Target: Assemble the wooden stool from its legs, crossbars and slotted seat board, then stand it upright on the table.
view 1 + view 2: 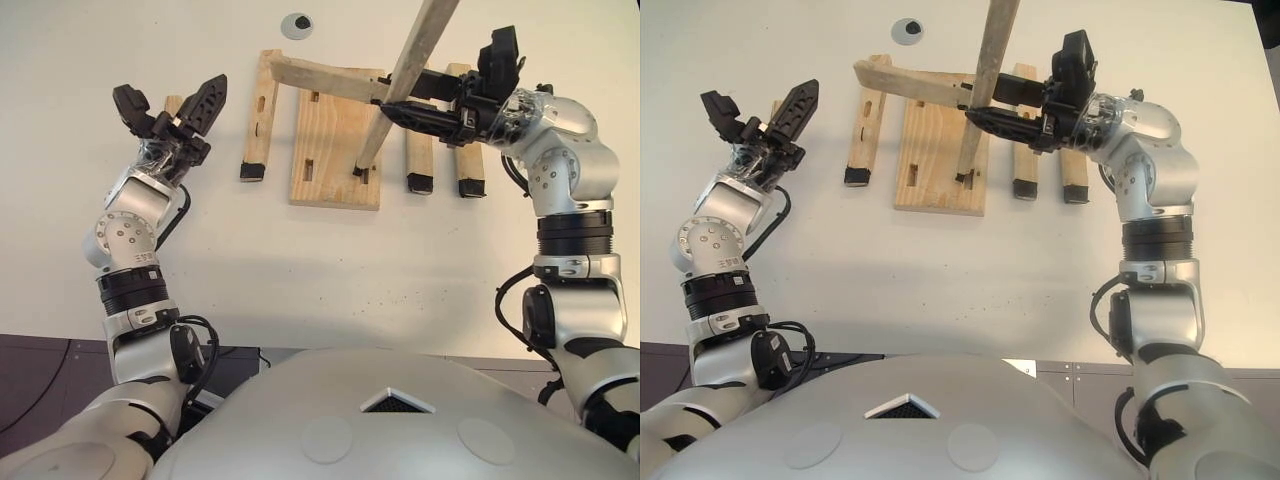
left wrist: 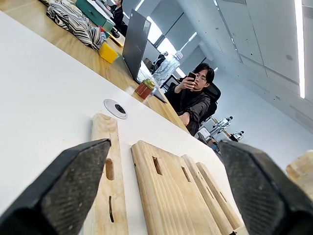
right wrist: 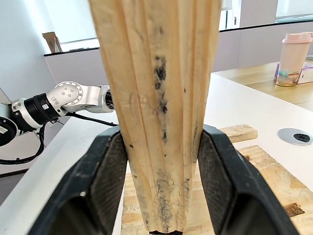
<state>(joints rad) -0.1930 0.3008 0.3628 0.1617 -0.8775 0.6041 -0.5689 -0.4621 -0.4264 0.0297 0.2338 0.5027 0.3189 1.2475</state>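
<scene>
Standing near-upright on seat board (image 1: 325, 175): leg (image 1: 415, 50), right hand (image 1: 386, 104) clamped.

My arms: silver shells, black joints.
My left arm (image 1: 128, 238) and right arm (image 1: 572, 185) are rounded silver segments with black ribbed bands and looping black cables; left gripper (image 1: 170, 92) and right gripper (image 1: 388, 105) have black wedge fingers (image 1: 205, 100), rough pads (image 2: 73, 191).

Head stereo looks down on table (image 1: 320, 280), same scene. Wrist cams low, close; both catch board (image 2: 168, 198).
</scene>
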